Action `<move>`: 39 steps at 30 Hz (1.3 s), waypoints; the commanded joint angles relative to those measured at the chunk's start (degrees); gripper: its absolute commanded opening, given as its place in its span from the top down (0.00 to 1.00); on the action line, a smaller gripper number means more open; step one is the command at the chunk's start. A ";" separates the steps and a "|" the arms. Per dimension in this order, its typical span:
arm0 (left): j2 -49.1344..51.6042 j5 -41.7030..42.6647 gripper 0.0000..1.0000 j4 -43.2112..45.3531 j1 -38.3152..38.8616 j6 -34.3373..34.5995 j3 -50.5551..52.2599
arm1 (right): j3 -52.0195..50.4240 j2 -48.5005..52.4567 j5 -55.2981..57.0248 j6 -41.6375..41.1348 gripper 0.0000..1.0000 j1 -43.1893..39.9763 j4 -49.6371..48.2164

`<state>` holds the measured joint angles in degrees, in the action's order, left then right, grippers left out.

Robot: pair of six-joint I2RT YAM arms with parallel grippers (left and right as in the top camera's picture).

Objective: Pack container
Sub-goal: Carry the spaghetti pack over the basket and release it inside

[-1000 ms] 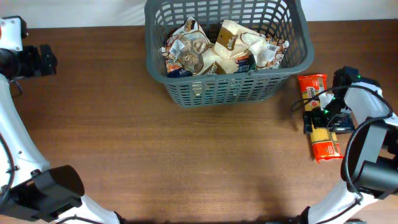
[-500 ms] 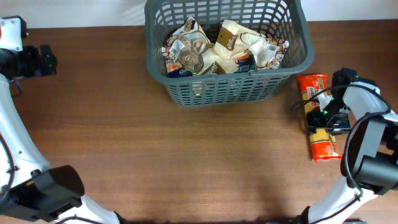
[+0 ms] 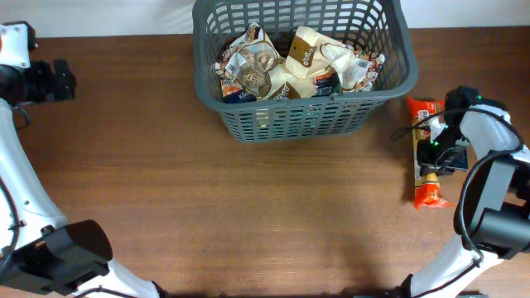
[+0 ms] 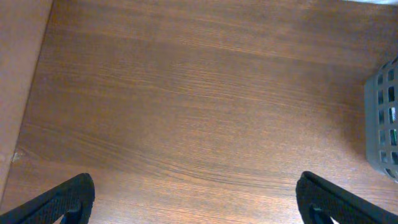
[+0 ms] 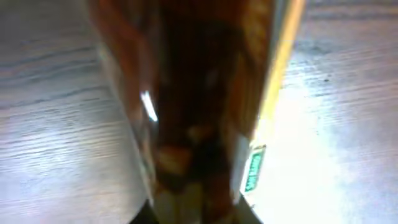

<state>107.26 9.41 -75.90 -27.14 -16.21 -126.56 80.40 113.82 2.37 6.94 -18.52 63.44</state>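
The container (image 3: pixel 302 124), a dark grey slotted basket, stands at the back centre with several brown and white packets (image 3: pixel 290 70) inside. Right of it a long orange packet (image 3: pixel 427 194) lies on the table. My right gripper (image 3: pixel 435 153) is shut across the packet's middle. In the right wrist view the orange packet (image 5: pixel 193 93) fills the middle of the frame, blurred, and is pinched at the gripper (image 5: pixel 196 214). My left gripper (image 3: pixel 62 80) is at the far left edge, away from everything. It is open, with bare wood between its fingers (image 4: pixel 68 199). A corner of the container (image 4: pixel 385 118) shows at the right of that view.
Brown wooden table (image 3: pixel 207 207). The table's left edge (image 4: pixel 25 112) runs beside the left gripper. The right arm's links (image 3: pixel 497 215) curve along the right edge near the packet.
The right gripper's jaws have closed on the orange packet. The packet now looks narrower and has shifted slightly right. The left arm has not moved.
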 commanded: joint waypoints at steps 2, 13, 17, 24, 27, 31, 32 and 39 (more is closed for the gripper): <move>-0.87 0.17 0.01 0.00 -0.15 0.79 0.22 | 9.46 0.98 -8.28 -2.21 0.92 -1.40 3.43; -0.87 0.17 0.01 0.00 -0.15 0.76 0.22 | 53.55 0.87 -21.94 -11.96 0.96 -5.27 20.22; -0.87 0.17 0.01 -0.02 -0.15 0.76 0.22 | 70.55 0.63 -22.40 -11.85 0.96 -2.75 23.61; -0.87 0.17 0.01 0.00 -0.15 0.76 0.22 | 94.68 -0.42 -25.90 1.11 0.96 10.84 26.62; -0.87 0.17 0.01 0.00 -0.15 0.76 0.22 | 98.33 -0.55 -24.79 7.08 0.96 18.71 26.69; -0.87 0.17 0.01 0.00 -0.15 0.76 0.22 | 96.15 0.17 -13.68 16.61 0.96 29.70 27.65; -0.87 0.17 0.01 0.00 -0.15 0.76 0.22 | 94.82 0.46 -11.87 19.17 0.96 31.50 27.67; -0.87 0.17 0.01 0.00 -0.15 0.76 0.22 | 81.31 2.29 -5.66 35.54 0.96 36.52 24.15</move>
<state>107.26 9.41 -75.88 -27.14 -16.21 -126.56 166.25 115.33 -8.14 31.90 17.45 90.83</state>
